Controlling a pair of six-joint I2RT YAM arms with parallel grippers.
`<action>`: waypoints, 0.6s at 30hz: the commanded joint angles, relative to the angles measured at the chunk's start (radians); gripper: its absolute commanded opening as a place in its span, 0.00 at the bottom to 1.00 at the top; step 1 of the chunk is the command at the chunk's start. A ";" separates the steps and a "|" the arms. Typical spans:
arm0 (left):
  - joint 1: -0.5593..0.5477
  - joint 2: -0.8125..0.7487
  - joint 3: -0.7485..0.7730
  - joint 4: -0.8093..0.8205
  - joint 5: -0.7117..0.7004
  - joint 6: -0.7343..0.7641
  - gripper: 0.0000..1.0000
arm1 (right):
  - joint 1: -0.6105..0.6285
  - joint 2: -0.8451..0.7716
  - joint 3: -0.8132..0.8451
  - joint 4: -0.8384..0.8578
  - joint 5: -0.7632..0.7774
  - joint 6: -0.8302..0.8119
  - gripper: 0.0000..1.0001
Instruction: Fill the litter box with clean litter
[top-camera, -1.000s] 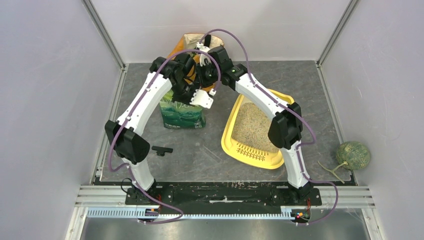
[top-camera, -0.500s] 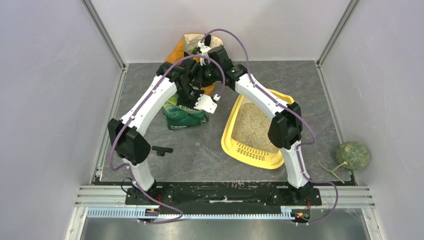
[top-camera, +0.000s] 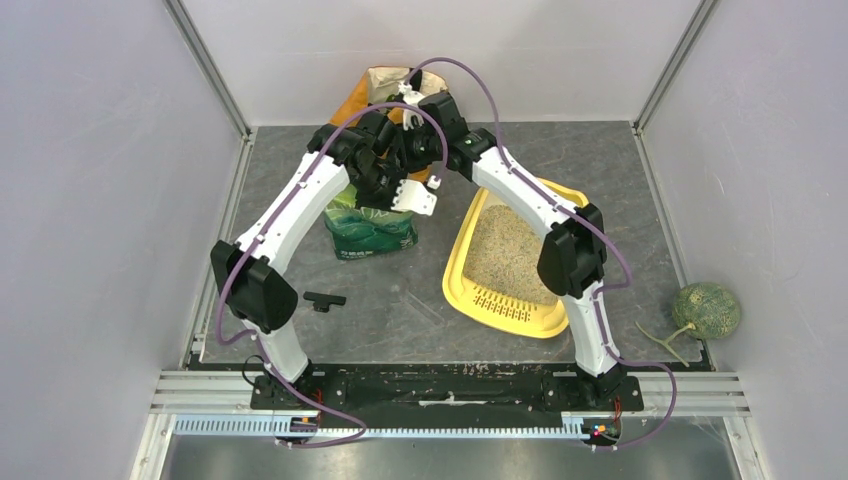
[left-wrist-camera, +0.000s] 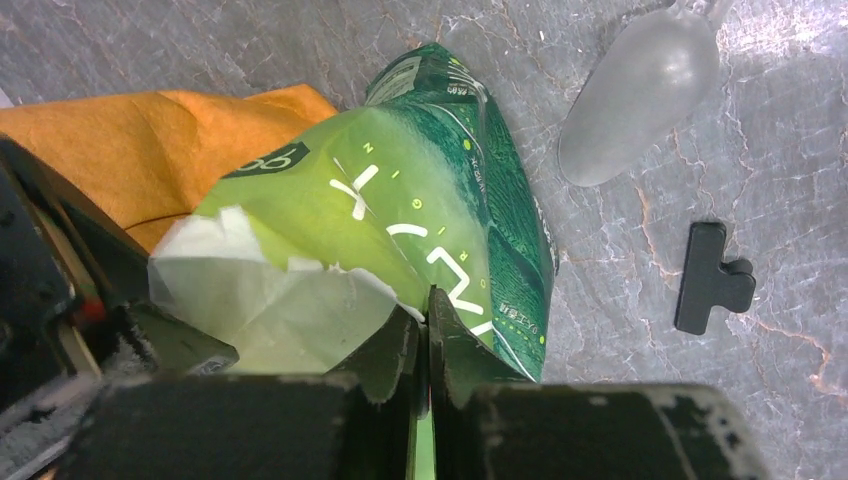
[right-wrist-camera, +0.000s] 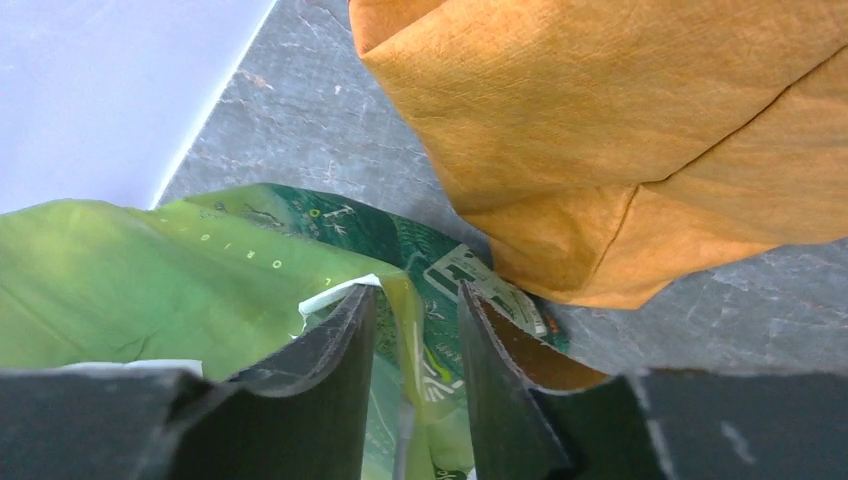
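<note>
Left side, toward the near edge: black clip (top-camera: 323, 300) lying loose, not involved.

Mid-depth, left of centre: green litter bag (top-camera: 372, 228) stands upright with its top torn open, and the orange bag (top-camera: 372, 95) sits just behind it at the far edge.

Left gripper (left-wrist-camera: 425, 315) is clamped tight on the bag's torn top edge, with film pinched between closed jaws.

Right gripper (right-wrist-camera: 416, 300) is at the same mouth. Its jaws stand apart with a fold of green film in the gap; can't tell if they actually bear on it.

Right of centre: litter box (top-camera: 455, 275) lies angled, slotted lip toward the near edge and other end toward the far right corner. Tan litter (top-camera: 505, 250) covers much of its floor. It is only a short gap from the bag.

Near right corner: a green melon (top-camera: 706, 310), irrelevant.

Handling, my read:
- The bag is thin, slick film over a dense, shifting load. It is heavy low down and floppy on top.
- A pinch at the torn lip alone risks tearing or slipping out.
- Better to take a doubled fold below the tear on both sides of the mouth.
- Grains will shift suddenly when it tips, so tilt slowly with the mouth over the tray.
</note>
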 joint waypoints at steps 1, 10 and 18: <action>0.001 -0.041 -0.007 0.027 0.000 -0.068 0.08 | -0.009 -0.076 0.062 -0.008 -0.035 -0.013 0.58; 0.002 -0.038 0.004 0.034 -0.007 -0.077 0.03 | -0.136 -0.240 -0.051 -0.013 -0.045 0.097 0.70; 0.002 -0.041 0.016 0.034 0.017 -0.062 0.02 | -0.170 -0.345 -0.348 -0.068 0.038 0.092 0.29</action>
